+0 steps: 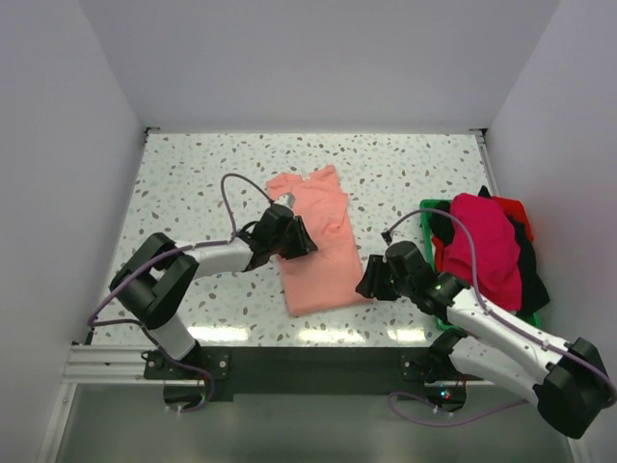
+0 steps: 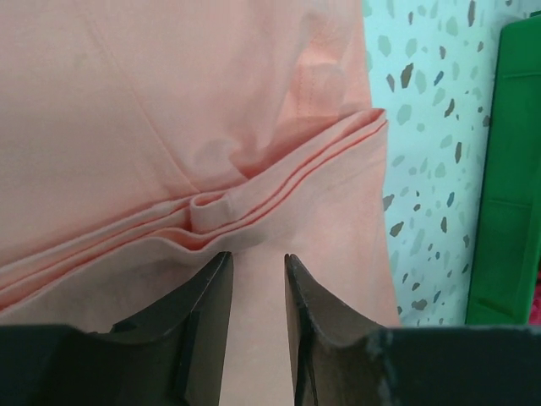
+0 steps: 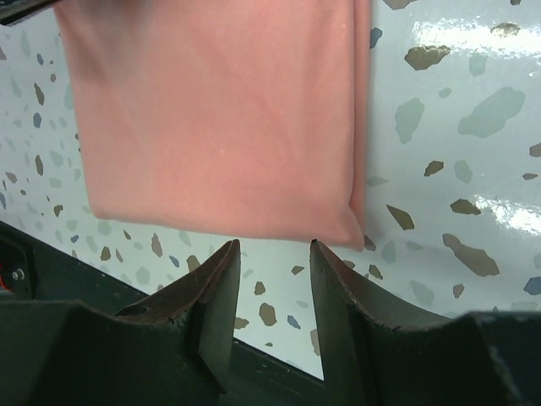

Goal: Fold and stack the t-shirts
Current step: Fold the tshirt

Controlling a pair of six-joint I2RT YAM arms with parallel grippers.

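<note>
The salmon-pink t-shirt (image 1: 318,241) lies on the speckled table, folded lengthwise into a long strip. My left gripper (image 1: 297,237) is open and empty over the middle of the shirt; in the left wrist view (image 2: 258,258) its fingertips hover just short of a layered fold (image 2: 254,203). My right gripper (image 1: 371,280) is open and empty beside the shirt's near right corner (image 3: 338,224), with bare table between its fingertips (image 3: 272,245). A magenta t-shirt (image 1: 482,246) lies piled over black (image 1: 530,280) and red (image 1: 509,207) shirts at the right.
The shirt pile sits in a green plastic tray (image 1: 427,207) at the table's right side; its wall shows in the left wrist view (image 2: 507,169). The table's dark front rail (image 1: 318,367) runs on the near side of the right gripper. White walls enclose three sides.
</note>
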